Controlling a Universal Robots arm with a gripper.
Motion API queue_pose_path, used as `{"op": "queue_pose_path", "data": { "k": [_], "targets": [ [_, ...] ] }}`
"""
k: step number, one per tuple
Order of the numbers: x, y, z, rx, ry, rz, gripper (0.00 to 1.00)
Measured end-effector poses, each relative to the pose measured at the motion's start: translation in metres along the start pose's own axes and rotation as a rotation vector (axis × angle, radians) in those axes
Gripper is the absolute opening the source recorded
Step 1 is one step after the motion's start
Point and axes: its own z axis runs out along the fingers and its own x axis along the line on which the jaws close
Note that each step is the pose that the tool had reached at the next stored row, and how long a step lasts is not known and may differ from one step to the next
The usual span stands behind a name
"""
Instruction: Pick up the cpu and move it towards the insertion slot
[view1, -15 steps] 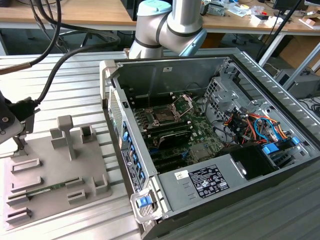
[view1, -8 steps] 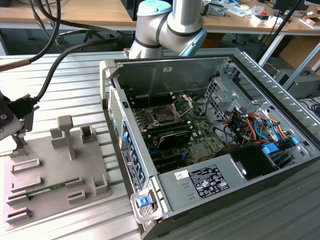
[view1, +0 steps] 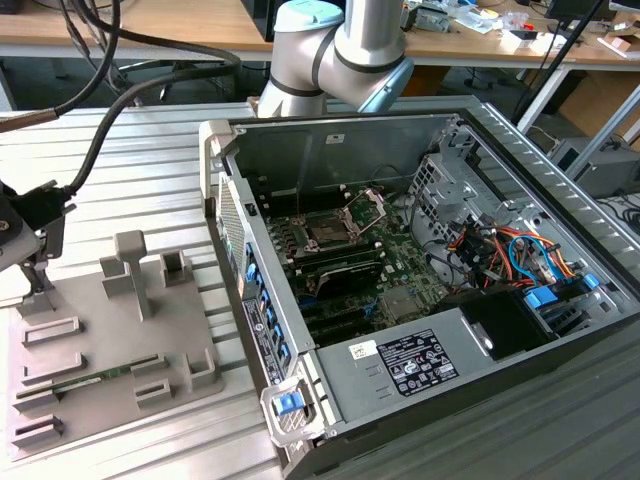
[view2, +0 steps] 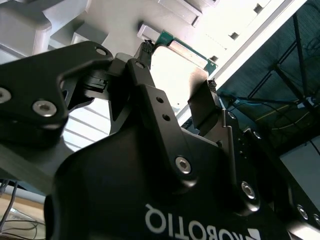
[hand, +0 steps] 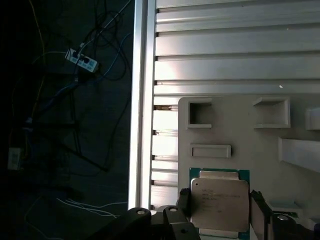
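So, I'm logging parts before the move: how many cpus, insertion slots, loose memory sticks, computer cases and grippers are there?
cpu: 1
insertion slot: 1
loose memory stick: 1
computer case: 1
gripper: 1
Total: 5

The cpu (hand: 219, 202) is silvery with a green rim, the tray (hand: 235, 131) pale grey, the fingers (hand: 257, 210) black.

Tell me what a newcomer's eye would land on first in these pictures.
The open computer case dominates the exterior view, its board bared with the insertion slot near the middle and the robot arm rising behind it. In both wrist views the gripper straddles the cpu, silvery-topped, near the edge of a grey fixture tray.
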Motion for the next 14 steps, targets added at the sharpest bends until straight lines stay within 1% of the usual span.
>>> {"op": "queue_pose_path", "data": {
  "k": [5, 14],
  "targets": [
    [0.0, 0.0002, -0.0048, -0.0001, -0.0001, 0.0, 0.55],
    [0.0, 0.0004, -0.0107, 0.0, 0.0, 0.0, 0.55]
  ]
}}
